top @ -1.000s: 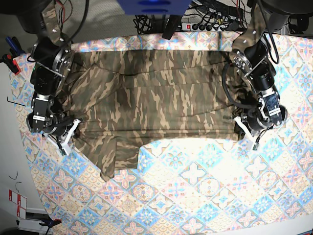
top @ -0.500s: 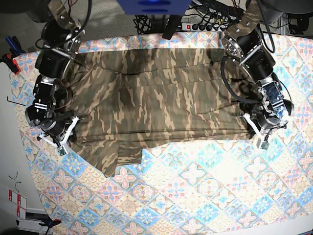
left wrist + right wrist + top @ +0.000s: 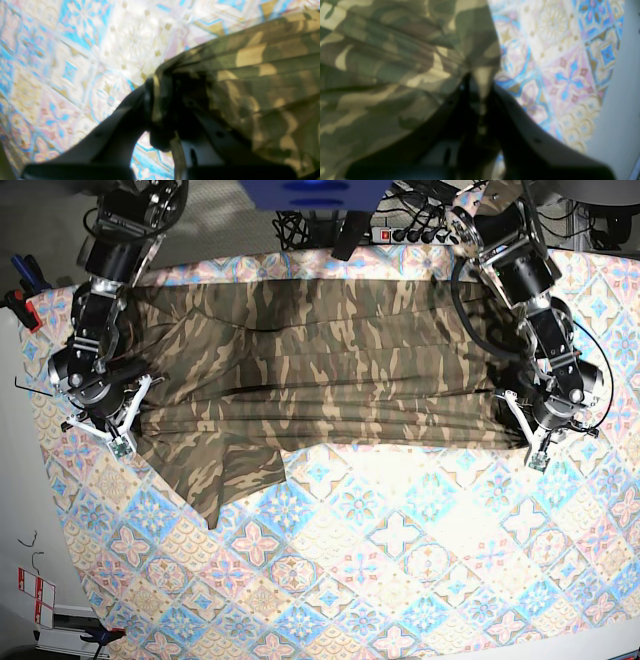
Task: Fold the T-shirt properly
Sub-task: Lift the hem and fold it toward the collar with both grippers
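The camouflage T-shirt (image 3: 320, 370) lies stretched sideways across the back half of the table, folded over on itself, with one flap (image 3: 225, 480) reaching toward the front left. At its right-hand front corner my left gripper (image 3: 528, 442) is shut on the cloth. The left wrist view shows that gripper (image 3: 162, 100) pinching a bunched corner of the T-shirt (image 3: 262, 75). My right gripper (image 3: 127, 427) is shut on the left-hand front corner. In the right wrist view the gripper (image 3: 480, 83) clamps a fold of the T-shirt (image 3: 395, 62).
The pastel diamond-patterned tablecloth (image 3: 400, 560) covers the table. A power strip with cables (image 3: 425, 230) lies behind the back edge. A red and blue tool (image 3: 20, 295) sits off the table's left side, where the tablecloth ends close to my right gripper.
Both grippers have moved apart and slightly toward the back, keeping hold of the shirt. The front fold now runs straighter and tauter, and the hanging flap has shifted left.
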### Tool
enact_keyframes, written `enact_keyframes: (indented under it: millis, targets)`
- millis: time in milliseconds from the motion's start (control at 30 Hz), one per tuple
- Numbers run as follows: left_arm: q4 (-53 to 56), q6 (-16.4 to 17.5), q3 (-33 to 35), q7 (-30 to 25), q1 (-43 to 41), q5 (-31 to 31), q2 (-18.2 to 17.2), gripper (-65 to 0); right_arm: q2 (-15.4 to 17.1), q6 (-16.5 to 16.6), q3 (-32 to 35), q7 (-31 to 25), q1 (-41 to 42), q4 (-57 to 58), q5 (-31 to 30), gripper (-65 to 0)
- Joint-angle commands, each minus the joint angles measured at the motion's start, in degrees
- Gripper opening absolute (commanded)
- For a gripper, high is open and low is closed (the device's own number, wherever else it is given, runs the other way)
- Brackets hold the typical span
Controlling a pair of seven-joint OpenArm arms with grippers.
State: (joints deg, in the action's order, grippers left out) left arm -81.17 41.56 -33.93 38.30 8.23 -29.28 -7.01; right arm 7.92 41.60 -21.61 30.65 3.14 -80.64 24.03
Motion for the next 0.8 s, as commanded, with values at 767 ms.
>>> enact_keyframes:
  millis: [767]
  targets:
    - [-16.8,-1.6,-0.3,-0.4,-16.4,1.5,-1.9,-61.5,-1.5,-1.6,-5.7,-0.4,-16.0,-18.8,0.3,-63.8]
